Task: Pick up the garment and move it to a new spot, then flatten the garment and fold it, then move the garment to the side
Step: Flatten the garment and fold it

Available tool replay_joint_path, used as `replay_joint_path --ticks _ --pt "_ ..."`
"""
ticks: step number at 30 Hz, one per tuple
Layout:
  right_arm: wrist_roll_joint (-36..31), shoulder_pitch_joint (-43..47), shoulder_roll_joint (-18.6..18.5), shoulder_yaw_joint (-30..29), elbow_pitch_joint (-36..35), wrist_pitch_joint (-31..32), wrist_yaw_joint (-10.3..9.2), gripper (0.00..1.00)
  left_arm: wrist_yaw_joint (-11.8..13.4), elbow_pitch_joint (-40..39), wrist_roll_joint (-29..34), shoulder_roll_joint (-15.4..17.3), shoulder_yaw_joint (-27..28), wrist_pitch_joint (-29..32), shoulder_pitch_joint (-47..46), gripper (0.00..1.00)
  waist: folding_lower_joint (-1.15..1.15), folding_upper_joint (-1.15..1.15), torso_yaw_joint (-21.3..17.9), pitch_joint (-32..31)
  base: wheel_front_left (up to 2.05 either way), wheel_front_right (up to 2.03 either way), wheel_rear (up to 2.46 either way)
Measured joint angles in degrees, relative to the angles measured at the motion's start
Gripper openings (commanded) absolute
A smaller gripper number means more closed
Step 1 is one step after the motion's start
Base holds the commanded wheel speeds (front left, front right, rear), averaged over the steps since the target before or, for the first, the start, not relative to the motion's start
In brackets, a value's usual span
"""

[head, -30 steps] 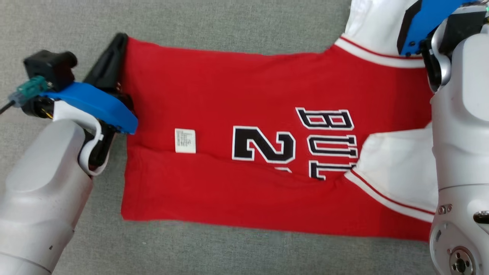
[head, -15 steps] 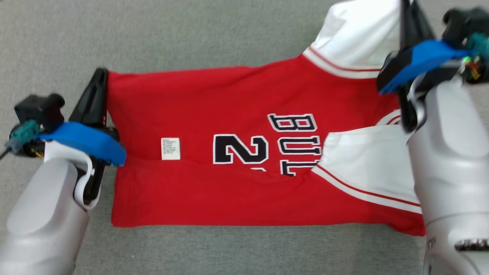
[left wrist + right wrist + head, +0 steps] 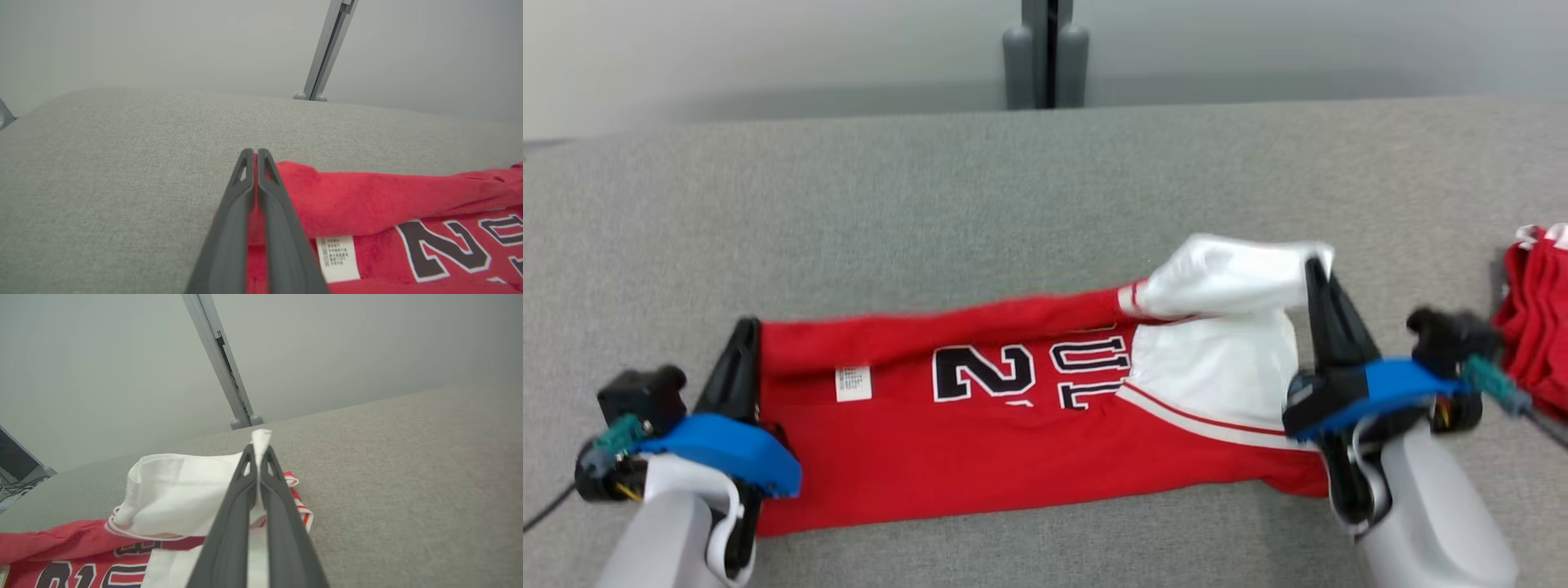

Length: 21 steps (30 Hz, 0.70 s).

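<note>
Both ends pinched tight. Left pincer (image 3: 744,331) clamped on far hem corner of soft red fabric jersey with white sleeves, black lettering (image 3: 1013,445). Jersey stretched across middle of grey fabric-covered bench (image 3: 931,188), far edge raised, near part lying flat. Right pincer (image 3: 1313,269) nipping white sleeve edge. Looks light, floppy, will sag between grips, so hold corners, keep taut. Red cloth pile (image 3: 1531,327) far right.

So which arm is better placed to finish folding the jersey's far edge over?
Right, probably. The right fingers are shut on the white sleeve, held up over the jersey; the left fingers pinch the hem corner lower, near the grey surface.
</note>
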Motion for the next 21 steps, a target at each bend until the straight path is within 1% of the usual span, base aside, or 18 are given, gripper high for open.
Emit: replay_joint_path --ticks 4,7,13,17,18,19,20,21 --pt "2.45 6.57 -0.04 0.91 -1.12 0.01 0.0 0.0 0.0 1.47 1.54 -1.47 1.24 0.01 3.15 0.0 0.0 0.0 -1.06 -2.45 0.0 0.0 0.0" --pt "3.59 9.35 -0.02 1.81 -0.87 0.01 0.0 0.0 0.0 2.49 2.4 -2.52 2.74 0.0 4.78 0.0 0.01 0.0 -1.58 -3.65 0.0 0.0 0.0" --pt "4.72 11.2 -0.02 2.74 1.25 0.01 0.0 0.0 0.0 4.32 3.96 -4.38 4.22 0.01 7.15 0.0 0.02 0.01 -1.59 -4.32 0.0 0.0 0.0" --pt "4.48 11.43 -0.01 1.6 3.5 0.0 0.0 0.0 0.0 5.02 5.73 -5.5 4.78 0.01 8.14 0.0 0.01 0.01 -0.96 -4.56 0.0 0.0 0.0" --pt "4.31 11.54 -0.05 1.36 4.31 0.01 0.0 0.25 0.0 4.99 6.2 -5.83 5.08 0.01 8.33 0.0 0.02 0.01 -0.75 -4.66 0.0 0.0 0.0" --pt "4.39 11.7 -0.07 1.05 4.69 0.0 0.0 0.84 0.0 4.68 6.77 -6.05 5.65 0.01 8.55 0.31 0.02 0.01 -0.54 -4.77 0.0 0.0 0.0" --pt "4.85 11.7 -0.01 0.77 4.93 0.01 0.0 1.0 0.02 4.07 7.47 -6.22 6.58 0.0 9.09 0.64 0.02 0.01 -0.32 -4.87 0.0 0.0 0.0" --pt "4.89 11.68 0.02 0.32 4.86 0.01 0.0 1.0 0.16 3.39 7.97 -6.41 7.43 0.01 9.75 1.0 0.02 0.0 -0.11 -4.92 0.0 0.0 0.0"
